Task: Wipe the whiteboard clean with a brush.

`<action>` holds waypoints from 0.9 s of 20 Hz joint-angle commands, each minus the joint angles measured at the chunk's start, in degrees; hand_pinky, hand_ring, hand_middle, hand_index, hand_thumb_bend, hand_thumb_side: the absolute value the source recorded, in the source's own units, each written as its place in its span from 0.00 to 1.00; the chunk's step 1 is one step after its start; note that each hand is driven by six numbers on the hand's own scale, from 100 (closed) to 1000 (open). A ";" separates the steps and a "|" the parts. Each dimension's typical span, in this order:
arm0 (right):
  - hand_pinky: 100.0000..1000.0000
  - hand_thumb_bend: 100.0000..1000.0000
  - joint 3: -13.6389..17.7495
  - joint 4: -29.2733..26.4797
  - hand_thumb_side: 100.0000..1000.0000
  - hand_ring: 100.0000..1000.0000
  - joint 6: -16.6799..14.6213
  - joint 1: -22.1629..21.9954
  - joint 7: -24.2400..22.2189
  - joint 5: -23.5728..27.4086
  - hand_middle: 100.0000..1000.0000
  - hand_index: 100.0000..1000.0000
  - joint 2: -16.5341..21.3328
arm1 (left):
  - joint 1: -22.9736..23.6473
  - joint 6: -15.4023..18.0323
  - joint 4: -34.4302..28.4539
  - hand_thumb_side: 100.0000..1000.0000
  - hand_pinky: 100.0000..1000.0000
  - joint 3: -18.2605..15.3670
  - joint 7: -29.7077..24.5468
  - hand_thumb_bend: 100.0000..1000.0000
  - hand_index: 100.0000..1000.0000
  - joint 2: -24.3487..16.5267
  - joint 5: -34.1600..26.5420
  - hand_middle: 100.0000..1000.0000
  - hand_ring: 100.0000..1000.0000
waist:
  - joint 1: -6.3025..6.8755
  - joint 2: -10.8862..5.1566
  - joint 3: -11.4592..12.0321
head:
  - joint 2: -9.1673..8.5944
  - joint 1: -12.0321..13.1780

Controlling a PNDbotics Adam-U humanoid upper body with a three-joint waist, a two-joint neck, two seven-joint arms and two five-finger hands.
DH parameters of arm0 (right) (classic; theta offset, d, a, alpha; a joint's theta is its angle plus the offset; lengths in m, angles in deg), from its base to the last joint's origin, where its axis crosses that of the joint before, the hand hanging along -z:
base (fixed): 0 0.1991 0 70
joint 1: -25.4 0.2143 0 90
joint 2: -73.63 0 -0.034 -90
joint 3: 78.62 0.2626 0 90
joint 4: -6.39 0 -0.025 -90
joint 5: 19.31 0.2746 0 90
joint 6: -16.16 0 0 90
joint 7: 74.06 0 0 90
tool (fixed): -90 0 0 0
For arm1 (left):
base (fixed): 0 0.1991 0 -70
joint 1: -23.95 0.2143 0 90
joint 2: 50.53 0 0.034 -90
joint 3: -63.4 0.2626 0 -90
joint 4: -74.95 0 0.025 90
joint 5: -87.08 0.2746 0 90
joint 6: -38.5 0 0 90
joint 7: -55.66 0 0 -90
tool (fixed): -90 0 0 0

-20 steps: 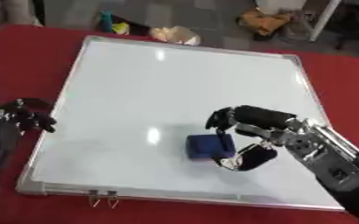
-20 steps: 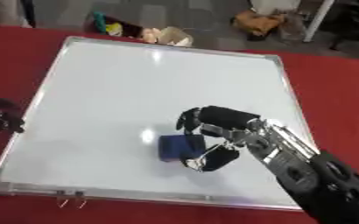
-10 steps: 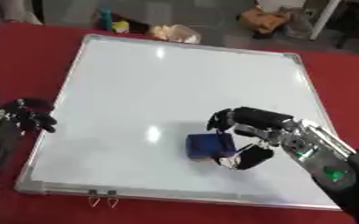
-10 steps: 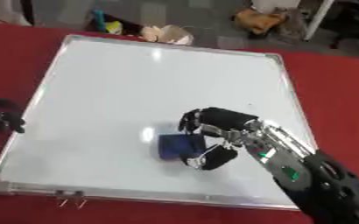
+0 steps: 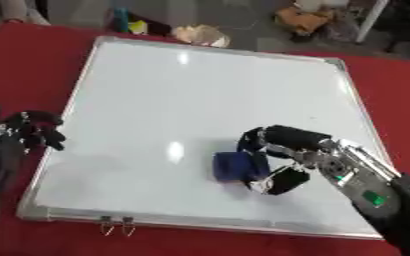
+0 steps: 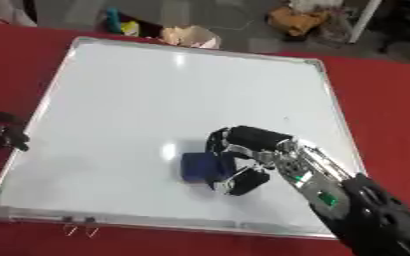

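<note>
We see the black right hand point(image 5: 283, 162) curled round the small blue block-shaped brush point(image 5: 237, 166), fingers above and thumb below, forearm coming in from the lower right. The brush sits on the large white metal-framed whiteboard point(image 5: 200, 90), in its lower middle. We read no writing anywhere. The black left hand point(image 5: 29, 131) hovers above the red tablecloth point(image 5: 33, 60) beside the board's left edge, fingers curled, holding nothing
</note>
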 commanded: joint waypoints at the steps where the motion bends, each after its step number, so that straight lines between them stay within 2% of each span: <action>1: 0.80 0.07 0.11 0.15 0.35 0.78 -0.32 0.97 0.13 -0.54 0.73 0.37 0.41 | -0.74 0.10 -0.91 1.00 0.48 -0.01 -0.28 0.76 0.64 -0.64 0.30 0.57 0.51 | 0.24 -0.57 -0.17 | -0.20 -0.20; 9: 0.80 0.04 -0.12 0.74 0.32 0.76 -0.61 1.15 0.41 -0.79 0.70 0.36 -0.10 | -0.76 0.08 -0.90 1.00 0.49 0.04 -0.37 0.76 0.64 -0.61 0.42 0.57 0.51 | 0.17 -0.35 -0.22 | -0.15 -0.26; 13: 0.79 0.00 -0.19 0.88 0.25 0.74 -0.61 1.20 0.61 -1.00 0.67 0.36 -0.20 | -0.75 0.08 -0.90 1.00 0.49 0.04 -0.38 0.76 0.64 -0.62 0.45 0.57 0.51 | 0.17 -0.26 -0.26 | -0.10 -0.29; 18: 0.78 0.00 -0.19 0.89 0.16 0.72 -0.46 1.19 0.97 -1.27 0.64 0.36 -0.22 | -0.72 0.04 -0.88 1.00 0.49 0.06 -0.42 0.76 0.64 -0.58 0.50 0.57 0.51 | 0.12 -0.21 -0.39 | -0.08 -0.30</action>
